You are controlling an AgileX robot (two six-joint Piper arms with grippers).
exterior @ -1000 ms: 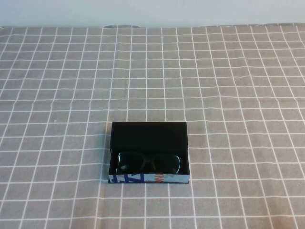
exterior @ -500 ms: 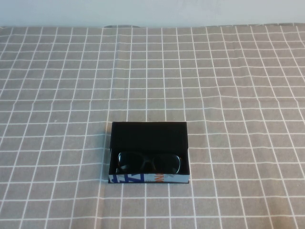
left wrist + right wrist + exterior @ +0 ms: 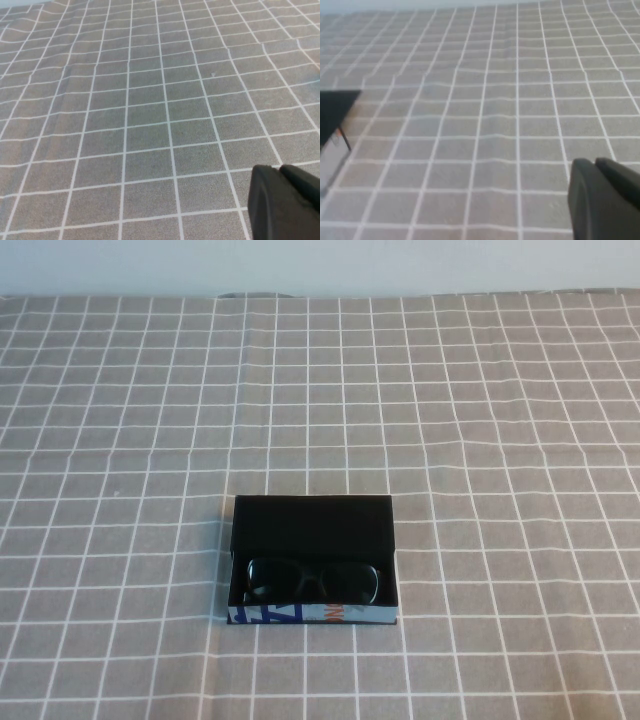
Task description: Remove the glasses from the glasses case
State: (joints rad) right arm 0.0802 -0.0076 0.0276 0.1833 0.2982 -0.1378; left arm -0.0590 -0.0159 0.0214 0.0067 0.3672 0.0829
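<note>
Glasses (image 3: 312, 580) lie inside the glasses case (image 3: 312, 558), along its front wall, folded with the dark lenses facing up. You can see the case standing open on the grey checked tablecloth (image 3: 500, 440), its black lid tipped back behind the pair and its blue, white and orange front side turned toward the robot. The pair is narrower than the case, so black lining shows at both ends of the frame.

From the high view, neither arm appears anywhere near the case; both are outside that picture.

The left gripper (image 3: 285, 202) shows only as a dark rounded piece in its own wrist view, above bare cloth, and the case does not appear there. You cannot tell from that whether its fingers are apart or together.

The right gripper (image 3: 605, 200) shows the same way in the right wrist view, over cloth and well apart from the case (image 3: 335, 117), whose black corner shows at the picture's edge. Its finger state cannot be told either.
</note>
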